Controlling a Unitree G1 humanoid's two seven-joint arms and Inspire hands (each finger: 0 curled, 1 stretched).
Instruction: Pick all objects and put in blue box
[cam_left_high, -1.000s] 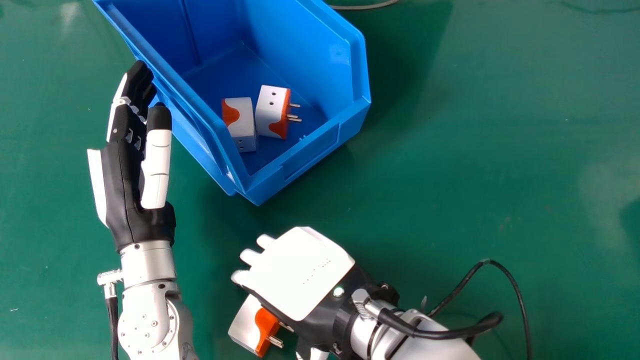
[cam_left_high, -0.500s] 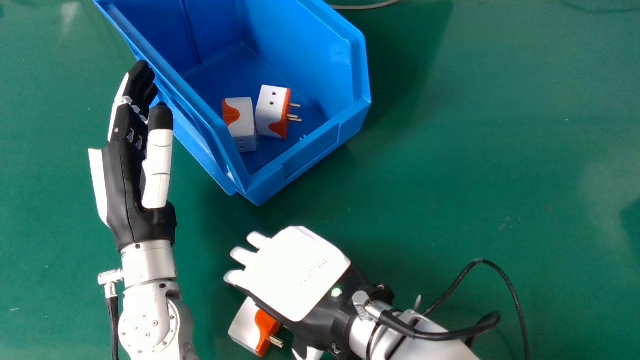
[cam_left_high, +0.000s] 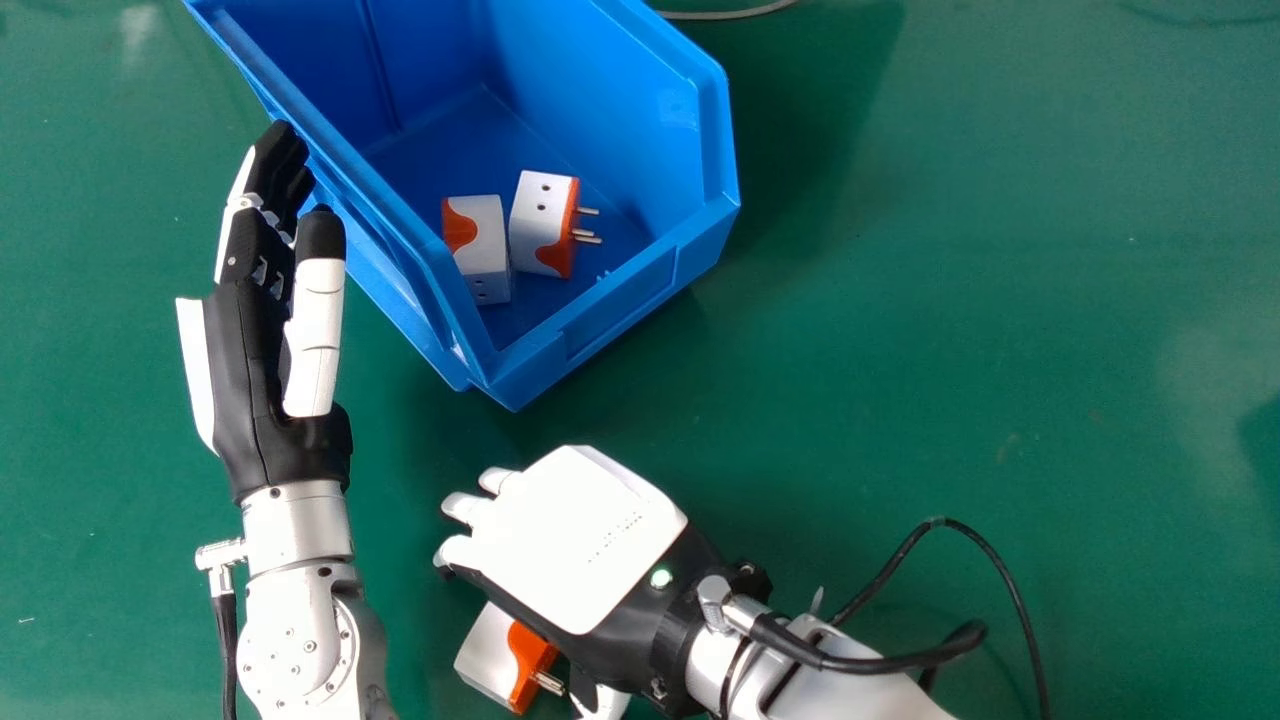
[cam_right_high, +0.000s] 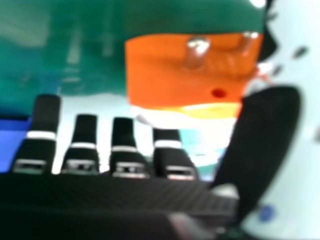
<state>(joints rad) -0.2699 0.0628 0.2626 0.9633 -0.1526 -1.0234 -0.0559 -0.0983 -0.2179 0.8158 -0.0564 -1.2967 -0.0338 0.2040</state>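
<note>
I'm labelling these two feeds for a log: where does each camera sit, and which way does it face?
Head view: on the robot's head, looking forward and down at the blue box; the left hand and right hand show.
Right hand view: at the right hand, looking past its own fingertips and thumb towards an orange-and-white plug adapter.
Shared: right hand, adapter.

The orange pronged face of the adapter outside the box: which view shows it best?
The right hand view: the adapter has its orange face toward that camera, with prongs and a round hole visible. The head view shows white body, some orange and prongs, the adapter partly covered by the right hand.
</note>
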